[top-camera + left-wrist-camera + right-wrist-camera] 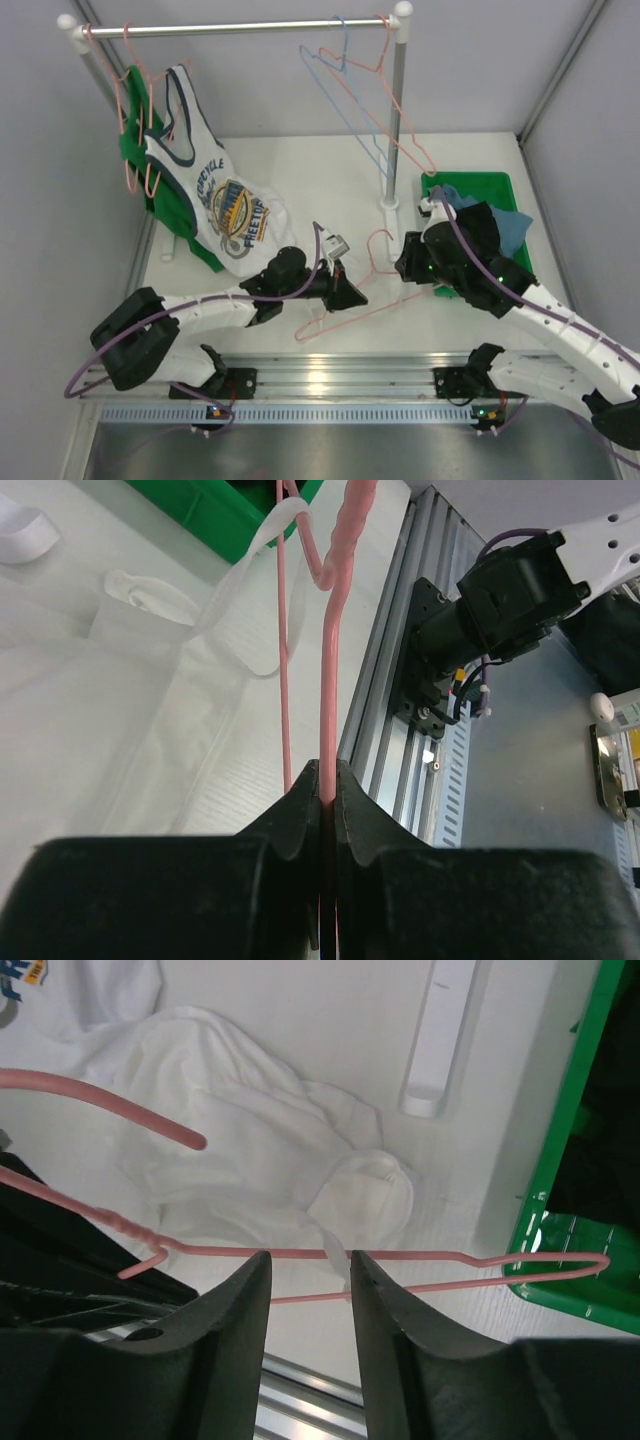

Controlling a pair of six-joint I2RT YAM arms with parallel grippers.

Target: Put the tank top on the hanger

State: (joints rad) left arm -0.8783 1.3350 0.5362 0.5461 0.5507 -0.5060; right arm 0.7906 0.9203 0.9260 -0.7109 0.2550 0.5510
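The white tabletop [300, 170] fills the middle of the top view. The rail [240, 28] stands along it at 12 o'clock, with other hangers and two garments on it. The green bin [480, 178] sits at 3 o'clock and has blue and dark cloth inside.

The tank top [250, 1150] lies crumpled on the tabletop. In the right wrist view it is at about 11 o'clock from the fingers. White on white, it is hard to make out in the top view. One strap [262, 540] of it passes over a wire of the hanger, so the two are touching there. The rest of the fabric is not on the hanger.

The hanger [328, 680] is near 6 o'clock of the tabletop, between the two arms. Its hook points toward 12 o'clock, and one corner reaches the rim of the bin.

The left pincer [326, 775] is clamped on the hanger, just below the twisted neck, with the pink wire pressed between its fingers.

The right pincer [310, 1260] has its fingers apart and grips nothing. The long wire of the hanger and the strap run across the gap in front of its tips.
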